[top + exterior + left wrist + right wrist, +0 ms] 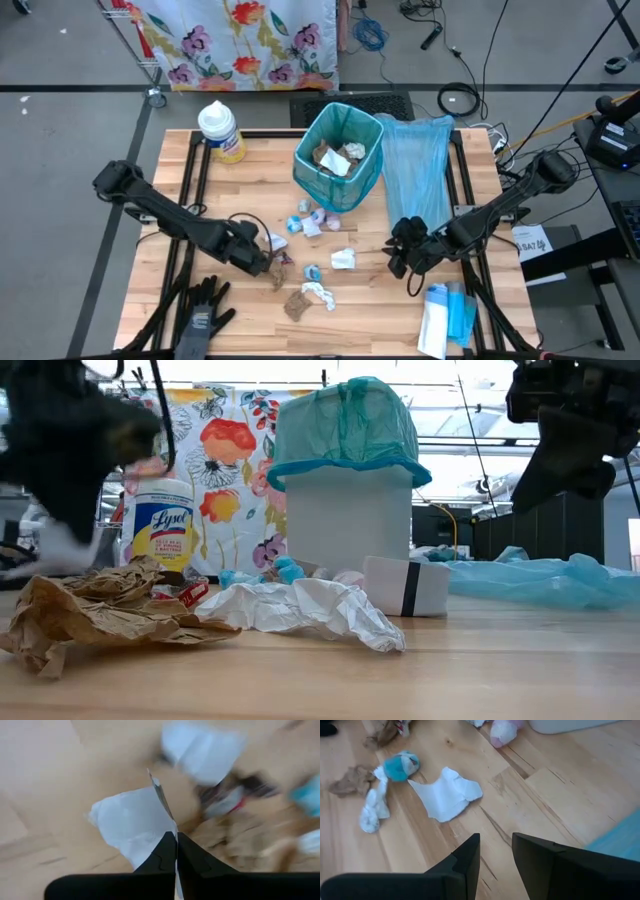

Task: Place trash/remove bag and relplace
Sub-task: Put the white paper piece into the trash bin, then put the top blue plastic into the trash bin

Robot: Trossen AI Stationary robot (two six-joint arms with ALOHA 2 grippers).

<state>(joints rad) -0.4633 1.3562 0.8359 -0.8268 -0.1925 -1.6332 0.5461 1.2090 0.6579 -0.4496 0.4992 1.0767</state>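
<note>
A white bin lined with a teal bag (338, 155) stands at the table's far middle and holds some trash. More trash lies in front of it: white tissues (343, 259), blue-and-pink bits (310, 221) and brown paper wads (296, 304). My left gripper (264, 256) is left of this litter, pointing steeply down and shut on a white paper scrap (131, 820). My right gripper (400, 258) hovers open above bare wood to the right of the litter, with a white tissue (447, 795) ahead of its fingers (495, 847). My left gripper pinches the white paper scrap between its two fingertips (165, 851), coming from above and pointing steeply down. A thin edge of the scrap (161, 797) stands up out of the shut tips. The rest spreads to one side; it is off the table.
A loose light blue bag (415, 165) lies flat to the right of the bin. A wipes canister (222, 130) stands at the far left. A black glove (200, 315) lies near the front left, and a packet of bags (445, 320) at the front right.
</note>
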